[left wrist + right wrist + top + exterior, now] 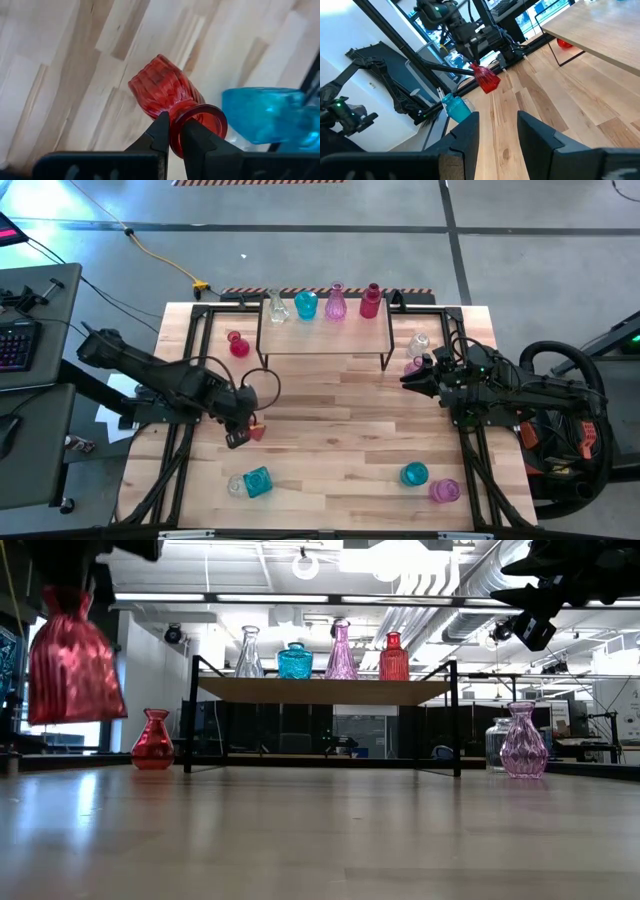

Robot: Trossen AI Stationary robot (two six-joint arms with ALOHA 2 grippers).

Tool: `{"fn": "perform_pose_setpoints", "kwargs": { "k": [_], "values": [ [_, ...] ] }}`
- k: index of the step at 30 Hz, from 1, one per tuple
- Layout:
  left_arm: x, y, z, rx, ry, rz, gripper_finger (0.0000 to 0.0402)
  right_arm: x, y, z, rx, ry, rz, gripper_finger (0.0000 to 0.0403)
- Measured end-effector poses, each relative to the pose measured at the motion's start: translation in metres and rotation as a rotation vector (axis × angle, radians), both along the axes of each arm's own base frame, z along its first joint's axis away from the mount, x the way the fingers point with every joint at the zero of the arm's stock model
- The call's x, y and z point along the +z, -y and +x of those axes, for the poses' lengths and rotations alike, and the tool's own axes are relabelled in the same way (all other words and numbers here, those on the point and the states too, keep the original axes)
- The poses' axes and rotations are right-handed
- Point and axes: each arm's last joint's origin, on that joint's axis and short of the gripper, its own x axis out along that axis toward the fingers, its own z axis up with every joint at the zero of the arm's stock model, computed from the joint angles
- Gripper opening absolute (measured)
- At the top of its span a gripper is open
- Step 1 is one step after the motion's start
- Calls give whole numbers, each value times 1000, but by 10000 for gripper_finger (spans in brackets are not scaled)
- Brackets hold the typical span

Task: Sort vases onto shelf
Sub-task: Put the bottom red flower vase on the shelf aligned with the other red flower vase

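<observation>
the left tool [172,137] is closed on the neck of a red vase [162,85], which hangs under it, lifted off the counter [330,430]. the right tool [497,127] hovers half open and empty beside the shelf [325,338].

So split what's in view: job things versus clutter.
Job: red vase gripped by the left tool; shelf with four vases; loose vases, such as the teal vase.
Clutter: keyboard, yellow cable.
</observation>
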Motion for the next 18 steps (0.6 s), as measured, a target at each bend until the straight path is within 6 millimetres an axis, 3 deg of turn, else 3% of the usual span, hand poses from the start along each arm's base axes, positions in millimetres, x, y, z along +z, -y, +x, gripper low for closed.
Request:
{"fn": "perform_pose_setpoints", "kwargs": {
  "k": [5, 9, 15, 18],
  "values": [
    [17, 1, 4, -19, 61, -16, 18, 0, 0, 0, -16, 0, -2, 114],
    [28, 2, 5, -40, 98, -22, 18, 1, 4, 0, -150, 6, 32, 114],
    [37, 3, 7, -59, 131, -26, 18, 1, 8, 0, -308, 13, 370, 114],
    [37, 3, 6, -59, 132, -27, 19, 1, 8, 0, -314, 14, 427, 114]
  ]
}}
